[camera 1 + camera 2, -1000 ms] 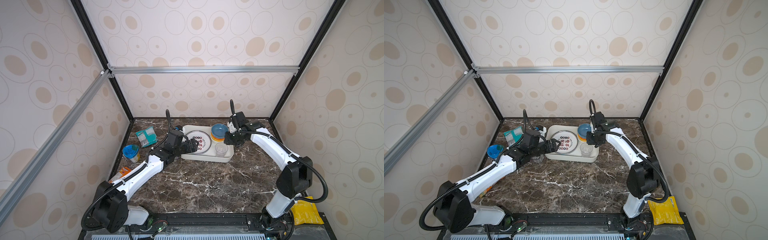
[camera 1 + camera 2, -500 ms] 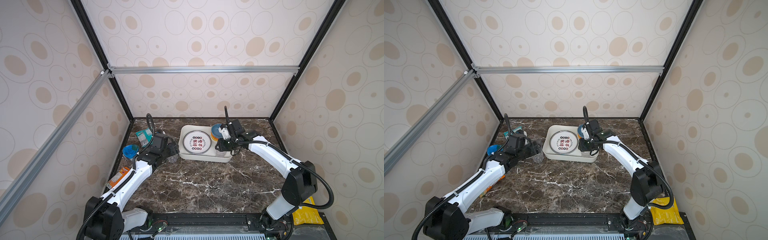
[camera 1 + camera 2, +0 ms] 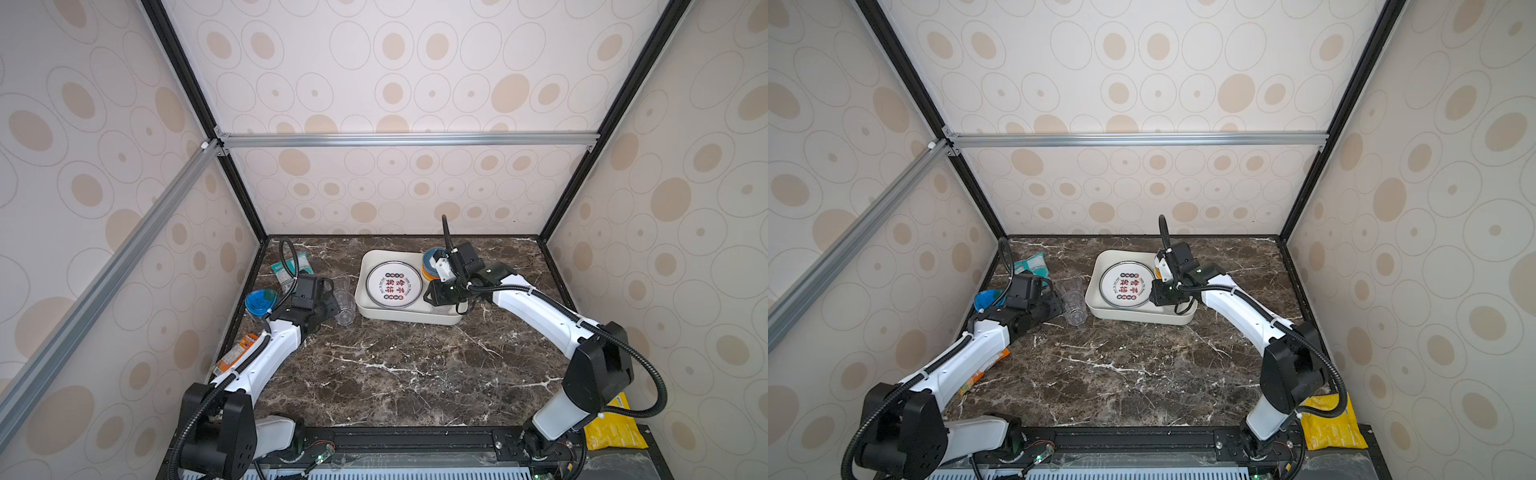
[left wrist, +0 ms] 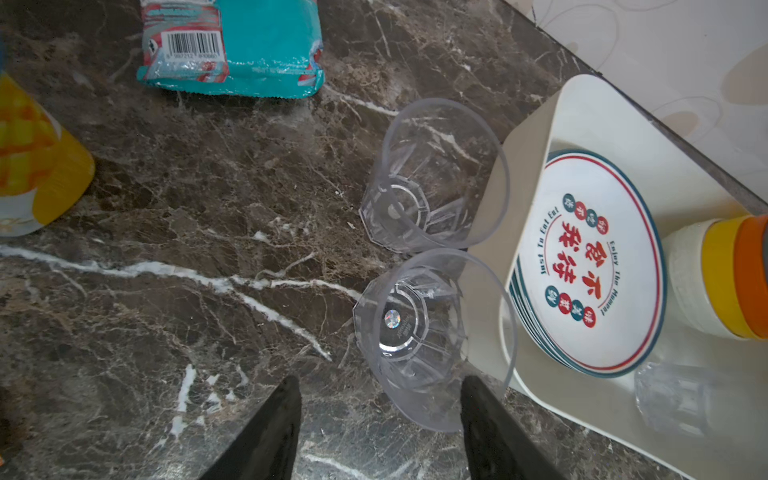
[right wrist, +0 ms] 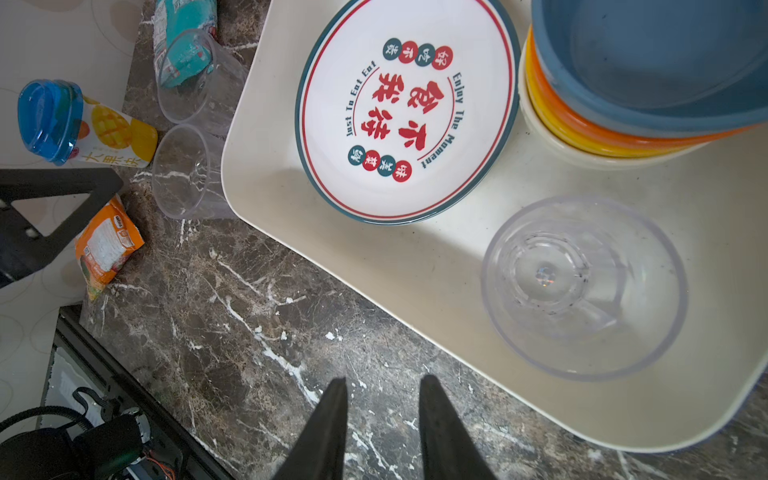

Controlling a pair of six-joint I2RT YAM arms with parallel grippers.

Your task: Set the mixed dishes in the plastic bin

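Moved: left gripper [image 4: 380, 378] swung from shallow white plastic bin [image 5: 415, 270] out to clear plastic cup [image 4: 432, 332] beside it.
Claws: left wide around cup rim, not gripping; right gripper [image 5: 383, 379] narrow, empty.
Meaning: cup pickup looks next.

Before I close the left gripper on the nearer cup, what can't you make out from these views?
- Left gripper: its own wrist largely hides it in both top views; contact with the nearer clear cup is unconfirmed.
- Plate stack: count unreadable in the left wrist view, edges too thin.
- Clear cup inside the plastic bin: mostly hidden under the right gripper in both top views.
- Bowl stack: cut off by the right wrist view's edge.
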